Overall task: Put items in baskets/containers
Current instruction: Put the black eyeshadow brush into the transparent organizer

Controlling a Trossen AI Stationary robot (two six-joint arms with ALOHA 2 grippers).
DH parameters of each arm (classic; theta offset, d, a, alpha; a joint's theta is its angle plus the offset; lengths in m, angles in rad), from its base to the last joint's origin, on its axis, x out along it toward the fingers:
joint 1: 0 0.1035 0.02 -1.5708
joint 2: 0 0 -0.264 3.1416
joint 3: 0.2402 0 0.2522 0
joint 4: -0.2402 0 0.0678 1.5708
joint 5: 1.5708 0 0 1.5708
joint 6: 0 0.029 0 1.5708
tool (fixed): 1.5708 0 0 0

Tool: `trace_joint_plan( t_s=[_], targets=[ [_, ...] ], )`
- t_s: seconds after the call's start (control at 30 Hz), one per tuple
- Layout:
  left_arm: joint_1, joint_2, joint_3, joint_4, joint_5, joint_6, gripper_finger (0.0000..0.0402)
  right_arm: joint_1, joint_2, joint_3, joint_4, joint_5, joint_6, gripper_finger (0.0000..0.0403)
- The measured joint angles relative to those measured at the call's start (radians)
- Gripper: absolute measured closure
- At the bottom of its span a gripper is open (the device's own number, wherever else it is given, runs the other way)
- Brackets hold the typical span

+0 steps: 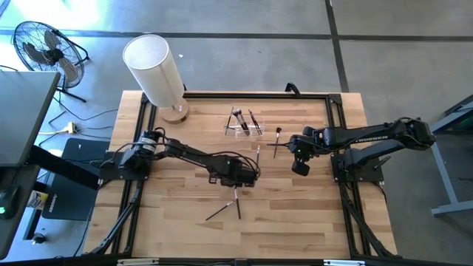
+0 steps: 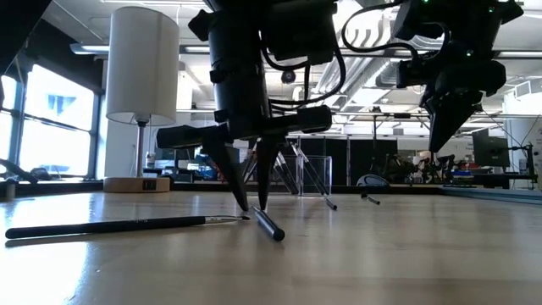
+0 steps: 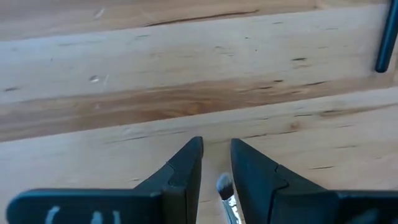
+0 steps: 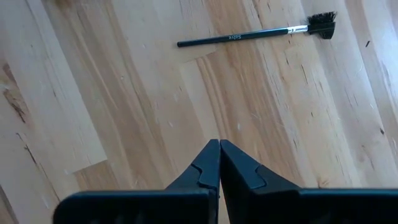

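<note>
My left gripper [image 1: 238, 185] [image 2: 251, 206] points down at the table's middle, open by a narrow gap. The pale bristle end of a dark brush [image 3: 223, 185] lies between its fingertips. That brush [image 2: 269, 225] [image 1: 238, 205] lies on the table, and a second one [image 1: 219, 212] [image 2: 110, 226] lies beside it. The clear holder [image 1: 244, 127] stands farther back with several brushes leaning in it. My right gripper [image 1: 300, 167] [image 4: 219, 144] is shut and raised, right of the middle. A lone brush [image 4: 249, 36] [image 1: 277, 140] lies flat close to it. My left gripper comes from above, pointing down, with one finger on each side of the brush's bristle end [image 3: 223, 185], and its tips are at the table top. Whether the fingers [image 3: 186, 165] touch the brush I cannot tell. The brush lies flat on the table.
A large white cylinder [image 1: 154, 69] on a wooden base [image 1: 175, 113] stands at the table's far left. A black frame rail [image 1: 259, 94] runs along the far edge and down the sides. Bare wood lies toward the near edge, around the two brushes.
</note>
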Motion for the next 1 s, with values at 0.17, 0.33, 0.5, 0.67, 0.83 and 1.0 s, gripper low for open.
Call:
trace_joint_plan(
  t_s=[0.17,0.33,0.5,0.67,0.83,1.0],
  targets=[
    [-0.014,0.0,-0.001,0.018,0.0,-0.064,0.0315,0.0,0.0,0.0,0.0,0.0,-0.018,0.04],
    [-0.014,0.0,-0.001,0.024,0.044,-0.071,0.0315,0.0,0.0,0.0,0.0,0.0,-0.019,0.0399],
    [-0.015,0.0,-0.001,0.038,0.096,-0.079,0.0315,0.0,0.0,0.0,0.0,0.0,-0.019,0.04],
    [-0.017,0.0,-0.001,0.047,0.114,-0.085,0.0315,0.0,0.0,0.0,0.0,0.0,-0.019,0.0397],
    [-0.018,0.0,-0.001,0.048,0.111,-0.085,0.0315,0.0,0.0,0.0,0.0,0.0,-0.019,0.0401],
    [-0.018,0.001,-0.001,0.048,0.081,-0.069,0.0322,0.0,0.0,0.0,0.0,0.0,-0.019,0.0398]
  ],
)
